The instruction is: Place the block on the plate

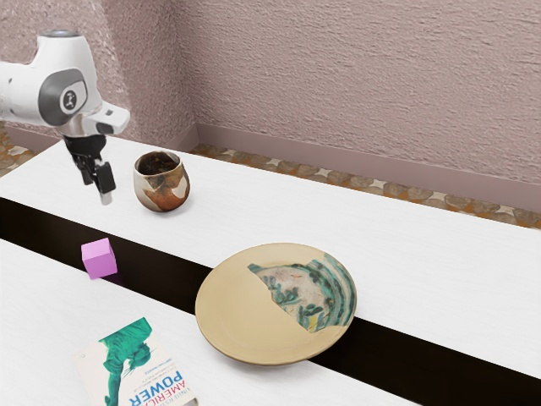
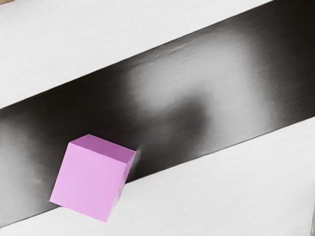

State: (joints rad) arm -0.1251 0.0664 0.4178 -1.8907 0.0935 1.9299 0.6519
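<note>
Right, nearest the camera I have a book [image 1: 139,372] at the bottom left of the exterior view, beside my working path, and I want to keep clear of it. Behind it and toward the centre lies the plate [image 1: 232,309], with bare room on its plain side for a landing. Left of the plate, in the lower left of the frame, sits the pink block [image 1: 99,259], at the near edge of the dark band [image 1: 389,351] that crosses the table [image 1: 423,271]. The wrist view has the block [image 2: 88,179] too, turned at an angle to that edge

I judge this to be the approach, ahead of any grasp. Farther back, at the upper left, my gripper [image 1: 96,192] hangs above the table, pointing down with a slight lean, well apart from the block. Whether it stands spread or closed up I cannot tell. The next move calls for bringing it over the block, turning the wrist to match the block's faces, and lowering straight; a skewed grip could twist the block away

Behind and to the right of the gripper stands a brown and cream cup [image 1: 162,190], close enough that I would swing away from it, and beyond it rises the wall [image 1: 363,85]
</note>
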